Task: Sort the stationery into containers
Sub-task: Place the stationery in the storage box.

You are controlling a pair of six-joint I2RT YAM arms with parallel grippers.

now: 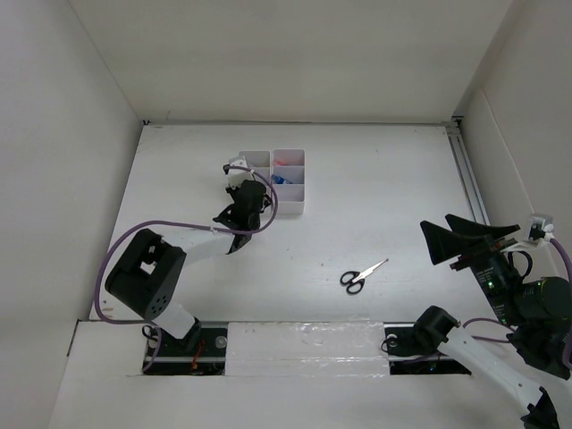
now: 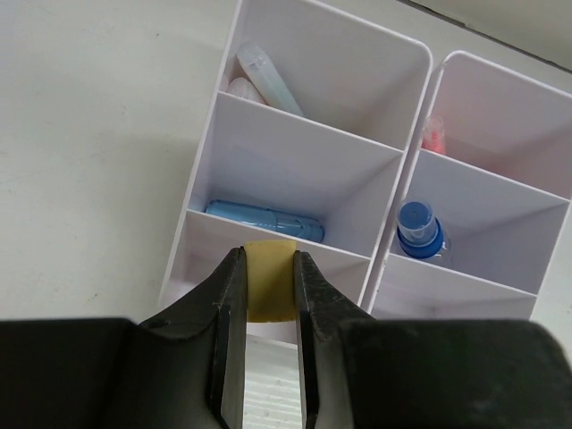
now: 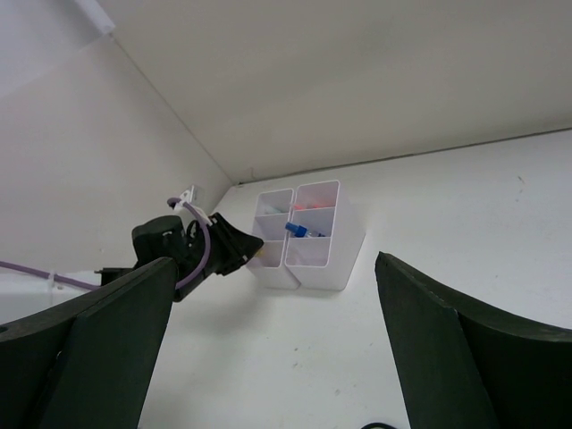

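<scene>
My left hand [image 2: 269, 257] grips the tan eraser [image 2: 271, 290] over the white tray [image 2: 201, 192] (nearest box); my right hand [image 3: 275, 264] is wide open.

Open tabletop [image 1: 384, 197] between trays [image 1: 288, 211] and scissors [image 1: 365, 273]

Two white three-compartment trays [image 1: 289, 204] set side by side, far left on table [image 1: 402, 197]. Tan eraser [image 2: 271, 279] pinched in left gripper [image 2: 270, 259] above near compartment. Blue highlighter [image 2: 264, 220] laid flat in middle compartment. Blue-capped bottle [image 2: 418, 230] leaned in neighbouring tray. Black-handled scissors [image 1: 363, 275] laid closed on table, well apart.
</scene>
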